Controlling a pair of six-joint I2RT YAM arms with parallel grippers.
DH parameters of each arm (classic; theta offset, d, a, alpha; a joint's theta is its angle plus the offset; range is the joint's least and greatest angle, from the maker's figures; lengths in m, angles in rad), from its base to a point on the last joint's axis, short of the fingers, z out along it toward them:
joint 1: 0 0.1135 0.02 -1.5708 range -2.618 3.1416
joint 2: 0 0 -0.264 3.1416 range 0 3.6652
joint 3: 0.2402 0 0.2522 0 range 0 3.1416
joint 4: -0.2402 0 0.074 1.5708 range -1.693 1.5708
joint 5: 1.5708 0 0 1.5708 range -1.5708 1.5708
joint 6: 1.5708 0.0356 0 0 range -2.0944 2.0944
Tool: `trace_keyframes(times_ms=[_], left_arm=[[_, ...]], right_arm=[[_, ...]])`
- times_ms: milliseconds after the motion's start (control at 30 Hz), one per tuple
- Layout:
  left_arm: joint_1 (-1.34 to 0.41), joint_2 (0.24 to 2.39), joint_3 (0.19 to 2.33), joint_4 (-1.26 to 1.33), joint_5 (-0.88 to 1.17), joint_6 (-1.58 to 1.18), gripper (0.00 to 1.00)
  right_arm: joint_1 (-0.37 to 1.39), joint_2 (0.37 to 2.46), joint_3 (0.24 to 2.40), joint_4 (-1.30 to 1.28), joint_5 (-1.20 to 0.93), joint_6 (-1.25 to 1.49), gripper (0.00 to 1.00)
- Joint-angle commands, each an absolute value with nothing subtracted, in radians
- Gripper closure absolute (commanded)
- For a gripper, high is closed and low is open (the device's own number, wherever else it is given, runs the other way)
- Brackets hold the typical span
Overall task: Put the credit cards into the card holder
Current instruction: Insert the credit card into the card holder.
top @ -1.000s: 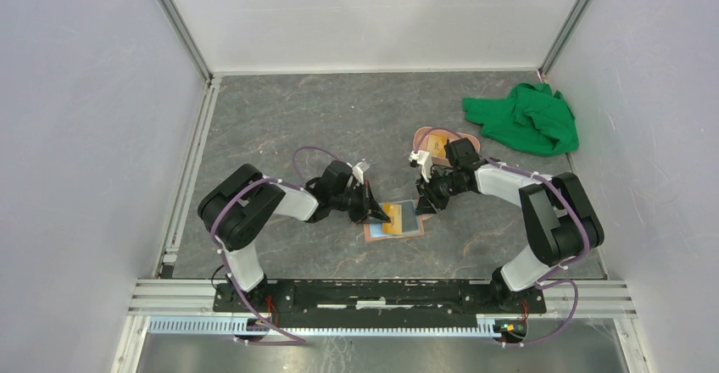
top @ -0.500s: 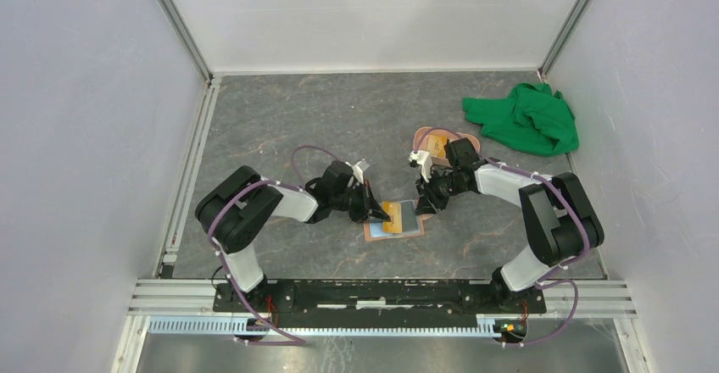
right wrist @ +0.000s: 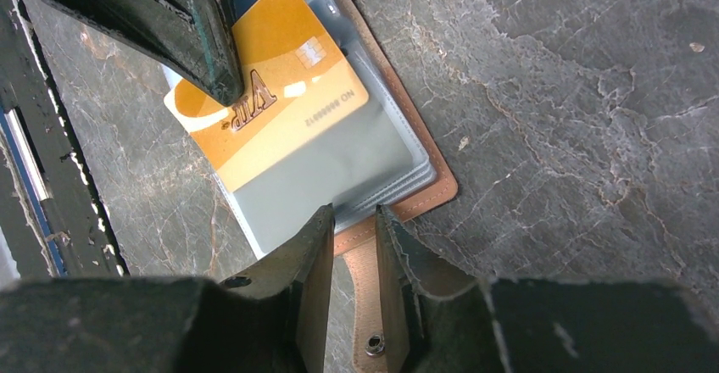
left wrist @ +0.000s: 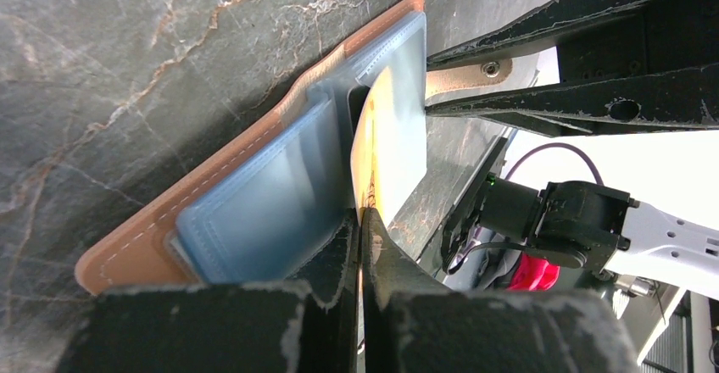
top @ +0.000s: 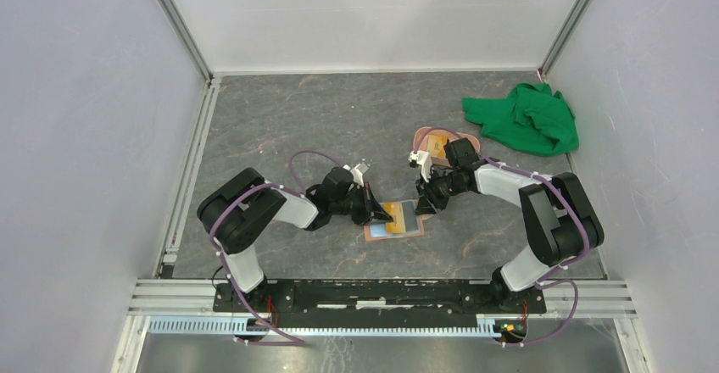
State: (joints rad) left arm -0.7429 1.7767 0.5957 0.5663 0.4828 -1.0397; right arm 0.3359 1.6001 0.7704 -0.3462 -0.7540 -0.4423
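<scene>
Left pincer is pressed together on the orange-yellow card, nosing it at the clear sleeves of the card holder, which lies open on the table mid-frame. I'd say it's barely started in, not seated. Right pincer has its jaws a little apart either side of the snap tab. Can't tell if it's pinching or just pinning. Upper right, the pink tray holds another card, so most is left.

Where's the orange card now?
The orange card is in the middle of the top view, pinched by the left end effector, partly inside the open card holder.
</scene>
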Motion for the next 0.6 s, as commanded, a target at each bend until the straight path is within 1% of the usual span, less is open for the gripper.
trace_keyframes(times_ms=[0,233,400,567], left_arm=[[-0.774,1.811,0.575,0.600,0.378,-1.093,0.98],[-0.816,1.842,0.564,0.683,0.354,-1.158,0.97],[-0.822,1.839,0.548,0.708,0.351,-1.172,0.84],[-0.821,1.791,0.558,0.622,0.319,-1.128,0.71]], right_arm=[[0.347,1.584,0.801,-0.347,-0.778,-0.445,0.69],[0.348,1.579,0.804,-0.350,-0.781,-0.448,0.67],[0.347,1.573,0.808,-0.356,-0.782,-0.456,0.64],[0.348,1.548,0.816,-0.366,-0.784,-0.474,0.57]])
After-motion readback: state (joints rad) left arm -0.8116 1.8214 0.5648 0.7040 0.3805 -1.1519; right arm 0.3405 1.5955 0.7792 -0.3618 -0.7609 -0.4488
